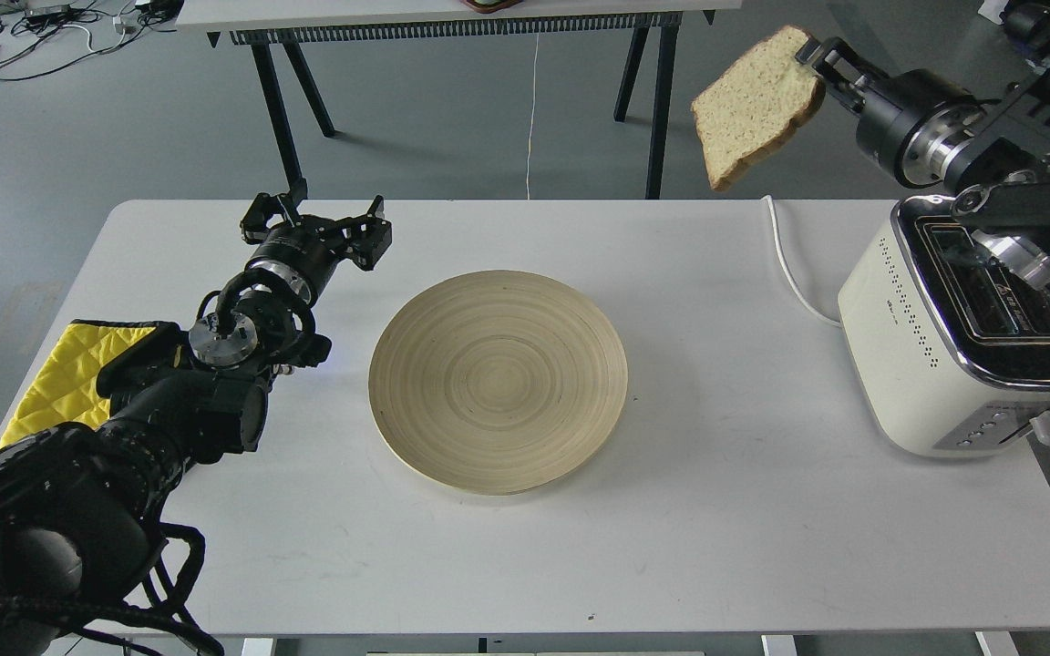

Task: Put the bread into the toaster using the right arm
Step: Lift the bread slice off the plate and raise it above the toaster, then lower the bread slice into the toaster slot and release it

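My right gripper (815, 62) is shut on the right edge of the bread (753, 107), a pale tan slice with a brown crust. It holds the slice high in the air, tilted, above the table's far right and up-left of the toaster. The cream-white toaster (926, 346) with a chrome top and two dark slots stands at the table's right edge; the right arm partly crosses over its top. My left gripper (320, 219) is open and empty over the table's far left.
A round wooden plate (498, 378) lies bare at the table's middle. A yellow quilted cloth (60, 374) lies at the left edge under my left arm. The toaster's white cord (789, 264) runs across the table's back right. Another table (452, 14) stands behind.
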`<state>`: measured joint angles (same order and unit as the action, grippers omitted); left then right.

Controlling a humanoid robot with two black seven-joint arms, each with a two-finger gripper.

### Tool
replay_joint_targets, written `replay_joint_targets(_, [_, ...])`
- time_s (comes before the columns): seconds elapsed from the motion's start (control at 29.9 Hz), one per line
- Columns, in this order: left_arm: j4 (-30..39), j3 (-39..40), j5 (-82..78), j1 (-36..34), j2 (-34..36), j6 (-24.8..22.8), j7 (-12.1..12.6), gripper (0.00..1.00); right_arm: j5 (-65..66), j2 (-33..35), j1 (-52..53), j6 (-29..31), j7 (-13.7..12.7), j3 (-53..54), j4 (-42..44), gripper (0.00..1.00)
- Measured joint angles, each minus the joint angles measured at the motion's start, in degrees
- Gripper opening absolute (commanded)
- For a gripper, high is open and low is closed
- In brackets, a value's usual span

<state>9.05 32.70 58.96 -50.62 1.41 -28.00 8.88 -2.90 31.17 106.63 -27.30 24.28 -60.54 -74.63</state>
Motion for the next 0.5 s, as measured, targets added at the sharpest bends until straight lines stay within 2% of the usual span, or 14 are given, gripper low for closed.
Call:
replay_joint_targets(0.23, [0.0, 0.0, 0.0, 0.0, 0.0, 0.0, 0.0, 1.0, -0.1, -0.14, 12.59, -0.7, 0.24, -19.14, -6.33, 0.0])
replay_joint_targets(0.5, [0.0, 0.0, 0.0, 0.0, 0.0, 0.0, 0.0, 1.0, 0.02, -3.02, 20.54, -0.7, 0.29, -36.59, -12.01, 0.0])
